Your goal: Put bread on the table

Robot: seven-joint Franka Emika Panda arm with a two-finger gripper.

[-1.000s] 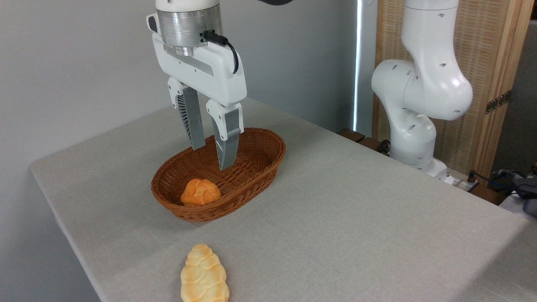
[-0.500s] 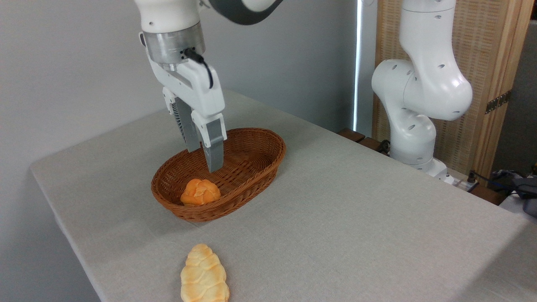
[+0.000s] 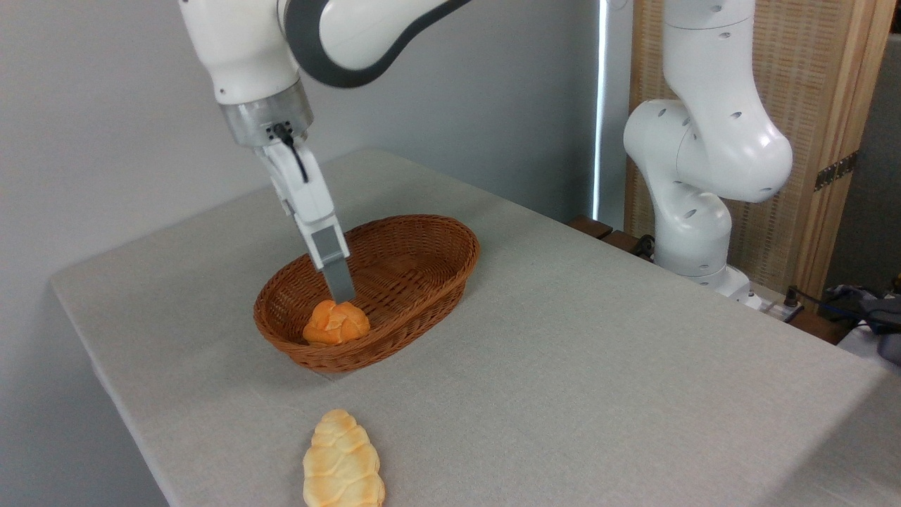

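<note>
Orange and lumpy, the bun (image 3: 336, 322) is sitting at the near left end of the wicker basket (image 3: 429, 282), and your tool (image 3: 343, 290) is hanging just above its top, seen edge-on, so I cannot tell whether its fingers are spread or pressed together. You are probably dealing with something light and soft, so it is likely going to squash under a hard squeeze; you are best taking it across the rounded sides, low beneath the knotted top, with gentle pressure. Counting from the left: one bun, one basket, one pale braided loaf (image 3: 343, 461) lying near the front edge of the tabletop (image 3: 598, 366), and one arm working.
</note>
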